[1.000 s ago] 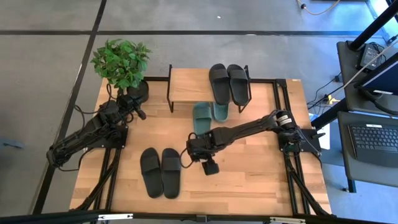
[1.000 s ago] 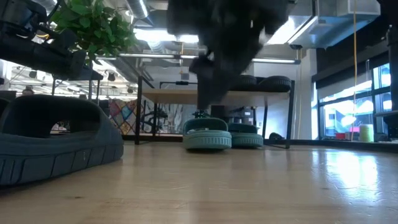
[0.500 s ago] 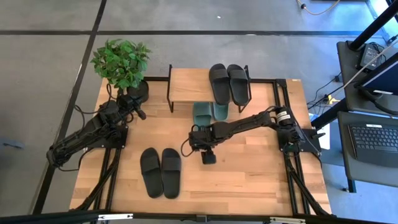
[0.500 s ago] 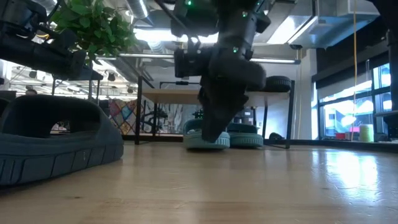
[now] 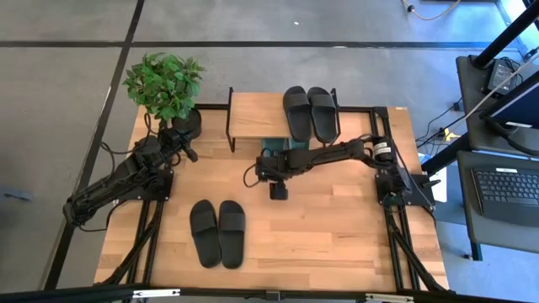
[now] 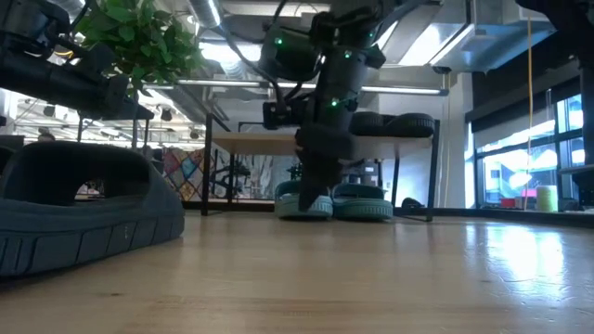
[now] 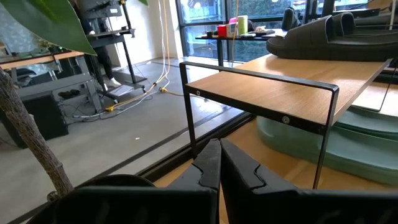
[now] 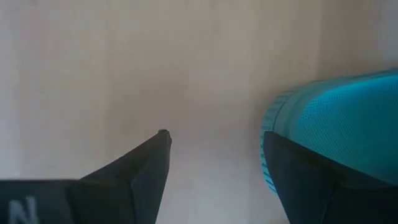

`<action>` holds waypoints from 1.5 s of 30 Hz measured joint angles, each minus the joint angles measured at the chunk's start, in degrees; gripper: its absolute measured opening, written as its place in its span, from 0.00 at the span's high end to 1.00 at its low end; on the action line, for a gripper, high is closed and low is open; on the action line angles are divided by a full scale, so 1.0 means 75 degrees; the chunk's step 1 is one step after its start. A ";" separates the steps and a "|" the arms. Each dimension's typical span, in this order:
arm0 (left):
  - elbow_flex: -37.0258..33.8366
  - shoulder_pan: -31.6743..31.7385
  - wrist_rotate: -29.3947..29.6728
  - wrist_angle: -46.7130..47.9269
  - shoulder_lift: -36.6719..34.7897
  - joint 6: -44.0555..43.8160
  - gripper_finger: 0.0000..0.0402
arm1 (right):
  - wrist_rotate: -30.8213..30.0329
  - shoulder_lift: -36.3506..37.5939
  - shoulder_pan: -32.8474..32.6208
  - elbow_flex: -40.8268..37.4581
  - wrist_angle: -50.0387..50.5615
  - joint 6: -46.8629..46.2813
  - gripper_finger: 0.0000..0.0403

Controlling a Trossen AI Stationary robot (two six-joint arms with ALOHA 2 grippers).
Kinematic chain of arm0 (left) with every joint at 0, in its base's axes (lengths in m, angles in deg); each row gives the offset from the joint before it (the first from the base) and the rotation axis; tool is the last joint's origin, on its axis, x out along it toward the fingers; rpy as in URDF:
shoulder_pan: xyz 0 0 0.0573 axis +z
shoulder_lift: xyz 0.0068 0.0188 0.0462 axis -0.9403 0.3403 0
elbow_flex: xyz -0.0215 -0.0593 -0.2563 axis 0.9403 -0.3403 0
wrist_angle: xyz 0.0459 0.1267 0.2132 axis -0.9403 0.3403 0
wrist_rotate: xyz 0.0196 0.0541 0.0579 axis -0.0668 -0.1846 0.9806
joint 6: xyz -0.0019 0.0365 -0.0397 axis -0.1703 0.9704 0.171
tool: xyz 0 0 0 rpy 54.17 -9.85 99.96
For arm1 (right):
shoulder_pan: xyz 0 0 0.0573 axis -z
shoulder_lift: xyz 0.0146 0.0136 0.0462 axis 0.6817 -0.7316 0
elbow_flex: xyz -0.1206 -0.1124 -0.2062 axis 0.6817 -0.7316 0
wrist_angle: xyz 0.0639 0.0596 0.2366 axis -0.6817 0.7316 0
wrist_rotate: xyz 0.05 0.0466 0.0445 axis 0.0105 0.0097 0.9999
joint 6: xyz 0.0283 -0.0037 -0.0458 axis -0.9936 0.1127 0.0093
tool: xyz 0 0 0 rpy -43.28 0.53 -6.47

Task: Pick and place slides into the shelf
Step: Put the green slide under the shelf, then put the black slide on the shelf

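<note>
Two muted green slides [image 6: 364, 204] lie soles down on the table under the shelf [image 5: 257, 114]; only a sliver [image 5: 278, 145] shows from above. One black pair [image 5: 309, 111] rests on the shelf's top board. Another black pair [image 5: 217, 231] lies on the table near the front. My right gripper [image 8: 214, 134] is open and points down at the near end of the left green slide [image 8: 336, 124], just in front of the shelf [image 6: 316, 144]. My left gripper [image 7: 219, 168] is shut and waits by the potted plant, touching nothing. My right gripper comes from above, pointing down, with one finger [image 8: 298, 180] against the near end [image 8: 277, 143] of the left green slide. The other finger [image 8: 149, 165] stands free over the bare table. The slide lies flat on the table, partly under the shelf.
A potted plant [image 5: 166, 88] stands at the table's far left corner, beside my left arm. The shelf's thin black frame [image 7: 261, 81] borders the space under the top board. Bare wood [image 5: 337, 227] stretches across the table's near right part.
My right gripper has moved toward the table's far edge, to the front of the shelf. The left green slide has slid along the table ahead of it and now lies farther under the shelf, mostly hidden from above.
</note>
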 joint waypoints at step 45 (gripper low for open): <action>0.0002 0.0000 0.0000 0.0000 0.0000 0.0004 1.00 | -0.0883 0.7278 -0.2039 -0.7133 -0.5098 -0.0189 0.36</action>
